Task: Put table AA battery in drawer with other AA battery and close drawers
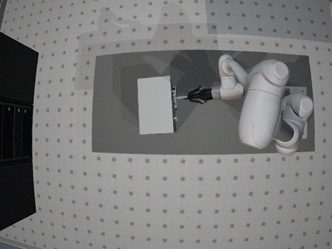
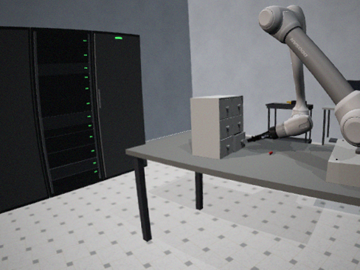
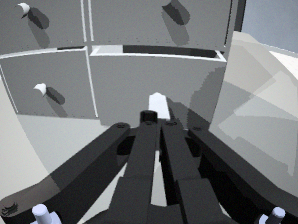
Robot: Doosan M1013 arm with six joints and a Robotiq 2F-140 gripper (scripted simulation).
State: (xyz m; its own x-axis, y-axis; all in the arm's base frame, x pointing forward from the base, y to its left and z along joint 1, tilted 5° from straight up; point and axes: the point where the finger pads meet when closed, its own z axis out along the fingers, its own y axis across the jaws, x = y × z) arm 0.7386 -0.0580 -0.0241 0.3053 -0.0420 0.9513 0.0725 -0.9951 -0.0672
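The small chest [image 1: 155, 105] stands on the grey table, also in the side view [image 2: 218, 126], with its drawer fronts facing the arm. Its bottom drawer [image 3: 156, 83] on the gripper's side sticks out a little, with a dark gap along its top edge; it shows in the side view too [image 2: 239, 141]. My gripper [image 3: 156, 107] is shut and empty, low over the table, its fingertips against that drawer's white knob [image 3: 157, 103]. It also shows from above [image 1: 189, 97]. A small red thing, apparently the AA battery [image 2: 270, 152] [image 1: 205, 102], lies on the table beside the gripper.
The other drawers [image 3: 43, 90] look pushed in, knobs pointing out. The arm's base [image 2: 350, 167] sits at the table's right end. Dark server cabinets [image 2: 57, 114] stand beyond the table, and a small black stand [image 2: 282, 109] is behind it.
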